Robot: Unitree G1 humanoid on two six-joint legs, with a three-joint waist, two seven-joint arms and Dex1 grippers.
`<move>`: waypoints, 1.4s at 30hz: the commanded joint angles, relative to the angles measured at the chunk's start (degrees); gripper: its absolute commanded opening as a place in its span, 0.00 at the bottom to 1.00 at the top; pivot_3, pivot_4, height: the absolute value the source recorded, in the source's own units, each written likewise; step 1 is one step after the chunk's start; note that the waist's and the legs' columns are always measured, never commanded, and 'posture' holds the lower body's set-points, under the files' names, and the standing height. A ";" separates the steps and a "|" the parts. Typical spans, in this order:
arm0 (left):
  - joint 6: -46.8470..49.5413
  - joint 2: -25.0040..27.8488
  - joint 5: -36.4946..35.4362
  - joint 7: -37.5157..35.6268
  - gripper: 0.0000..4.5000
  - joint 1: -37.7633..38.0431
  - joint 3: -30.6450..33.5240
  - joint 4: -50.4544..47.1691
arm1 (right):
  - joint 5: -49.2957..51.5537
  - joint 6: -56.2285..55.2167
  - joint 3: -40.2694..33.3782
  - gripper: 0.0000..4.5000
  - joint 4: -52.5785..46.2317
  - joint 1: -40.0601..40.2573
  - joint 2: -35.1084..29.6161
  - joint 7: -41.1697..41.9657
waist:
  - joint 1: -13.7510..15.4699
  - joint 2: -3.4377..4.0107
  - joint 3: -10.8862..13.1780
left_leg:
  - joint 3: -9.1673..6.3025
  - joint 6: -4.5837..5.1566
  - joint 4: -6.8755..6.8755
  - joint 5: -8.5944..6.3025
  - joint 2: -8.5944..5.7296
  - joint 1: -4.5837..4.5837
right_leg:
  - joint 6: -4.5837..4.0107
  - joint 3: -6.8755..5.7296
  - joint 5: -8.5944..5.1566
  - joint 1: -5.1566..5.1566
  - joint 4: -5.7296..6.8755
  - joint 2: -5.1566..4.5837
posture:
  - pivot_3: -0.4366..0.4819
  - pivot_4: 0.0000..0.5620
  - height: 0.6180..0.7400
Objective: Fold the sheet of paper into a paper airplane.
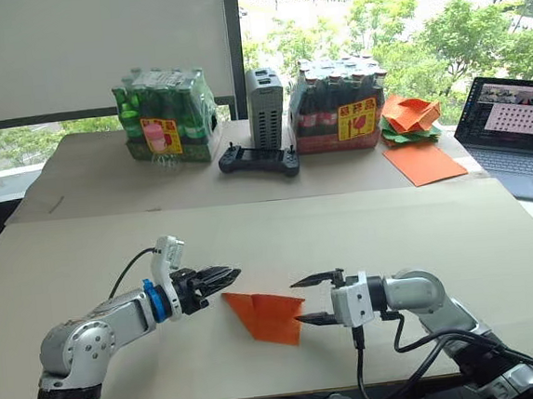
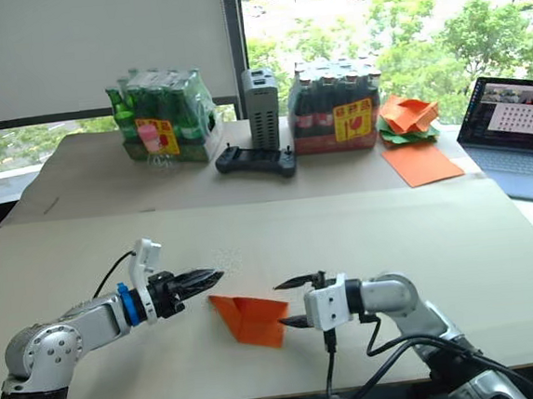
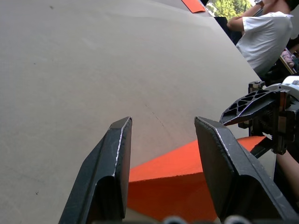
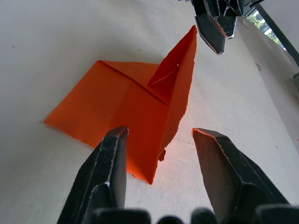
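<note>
The sheet of paper (image 1: 265, 315) is a bright-orange, partly folded pointed shape lying on the near table, with one flap (image 4: 180, 70) standing up along a crease. My left gripper (image 1: 230, 275) hovers just beyond the paper's left tip, open, with nothing between its fingers (image 3: 117, 154). My right gripper (image 1: 305, 300) faces it from the right, open, and the paper's right edge reaches in between its two fingers (image 4: 112, 158). The lower right finger is at the paper's edge; I cannot tell if it touches. No paper airplane shape shows.
At the back stand two shrink-wrapped bottle packs (image 1: 166, 115) (image 1: 340, 104), a grey box (image 1: 265, 106) and a black controller (image 1: 259, 159). Back right are a heap of crumpled orange and green papers (image 1: 409, 117), a flat orange sheet (image 1: 424, 162) and a laptop (image 1: 518, 135). A person's white sleeve (image 3: 264, 37) is beyond the table.
</note>
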 commanded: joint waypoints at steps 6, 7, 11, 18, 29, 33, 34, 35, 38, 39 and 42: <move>0.79 6.09 -4.54 -9.34 0.50 3.90 5.00 -3.85 | 0.83 1.62 -1.21 0.00 -2.16 -0.16 0.53 -1.46 | 0.06 0.01 0.01 | 0.00 0.00 0.01 0.00 -0.01 0.00 | 0.00 0.00 0.00 0.00 0.00 -0.01 | 0.48 0.27 1.00; 0.63 6.63 -4.57 -10.36 0.50 4.48 4.79 -4.47 | 0.73 1.62 -1.18 0.00 -2.04 -0.23 0.58 -1.52 | 0.09 0.01 0.01 | 0.00 0.00 0.01 0.00 -0.01 -0.01 | 0.00 0.00 0.00 0.00 0.00 -0.01 | 0.48 0.27 1.00; 1.02 8.10 -5.19 -13.63 0.50 6.70 3.13 -7.70 | 0.64 1.56 -1.13 0.00 -1.40 -0.93 0.72 -1.60 | 0.17 0.01 0.01 | 0.00 0.00 0.01 0.00 0.00 -0.01 | 0.00 0.00 0.00 0.00 0.00 -0.01 | 0.48 0.27 1.00; -1.64 10.80 -0.56 -18.02 0.50 11.38 -1.30 -11.51 | 0.31 1.28 -1.18 0.00 -0.94 -1.10 0.54 -1.97 | 0.09 0.01 0.01 | 0.01 0.00 0.01 0.00 0.01 0.00 | 0.00 0.00 0.00 0.00 0.00 0.00 | 0.48 0.27 1.00; -5.49 5.70 8.49 -13.78 0.50 6.76 -6.72 -4.21 | -0.03 1.12 -1.06 0.00 -1.04 -1.11 0.53 -2.23 | 0.33 0.01 0.01 | 0.01 0.01 0.03 0.00 0.00 -0.01 | 0.00 0.00 0.00 0.01 0.00 0.00 | 0.48 0.27 1.00; -5.43 3.58 9.80 -12.94 0.50 5.27 -8.41 -3.76 | -0.15 1.15 -1.08 0.00 -1.24 -0.98 0.44 -2.28 | 0.12 0.02 0.01 | 0.01 0.01 0.02 -0.01 0.00 -0.01 | 0.00 0.00 0.00 0.00 0.00 0.00 | 0.48 0.27 1.00; -5.39 3.05 10.19 -12.63 0.50 5.01 -8.97 -3.72 | -0.20 1.13 -1.07 0.00 -1.29 -0.91 0.40 -2.27 | 0.13 0.01 0.01 | 0.01 0.01 0.02 -0.01 0.00 -0.01 | 0.00 0.00 0.00 0.00 0.00 0.00 | 0.48 0.27 1.00; -5.45 2.70 10.57 -12.52 0.50 4.92 -9.37 -3.76 | -0.24 1.11 -1.08 0.00 -1.36 -0.84 0.36 -2.27 | 0.14 0.01 0.01 | 0.01 0.01 0.02 -0.01 0.00 -0.01 | 0.00 0.00 0.00 0.00 0.00 0.00 | 0.48 0.27 1.00; -5.80 2.01 11.75 -12.65 0.50 5.01 -10.41 -3.83 | -0.12 1.22 -1.13 0.00 -1.69 -0.63 0.31 -2.26 | 0.10 0.02 0.01 | 0.01 0.01 0.03 -0.01 0.00 -0.01 | 0.00 0.00 0.00 0.01 0.01 0.00 | 0.48 0.27 1.00; -5.93 1.78 12.11 -12.65 0.50 5.00 -10.70 -3.75 | -0.05 1.25 -1.15 0.00 -1.77 -0.57 0.30 -2.24 | 0.11 0.02 0.01 | 0.01 0.01 0.02 -0.01 0.00 0.00 | 0.00 0.01 0.00 0.01 0.01 0.00 | 0.48 0.27 1.00; -6.15 1.37 12.98 -12.78 0.50 4.90 -11.21 -3.34 | 0.17 1.34 -1.18 0.00 -1.99 -0.35 0.24 -2.15 | 0.12 0.02 0.01 | 0.01 0.01 0.03 -0.01 0.00 -0.01 | 0.00 0.01 0.00 0.01 0.01 -0.01 | 0.48 0.27 1.00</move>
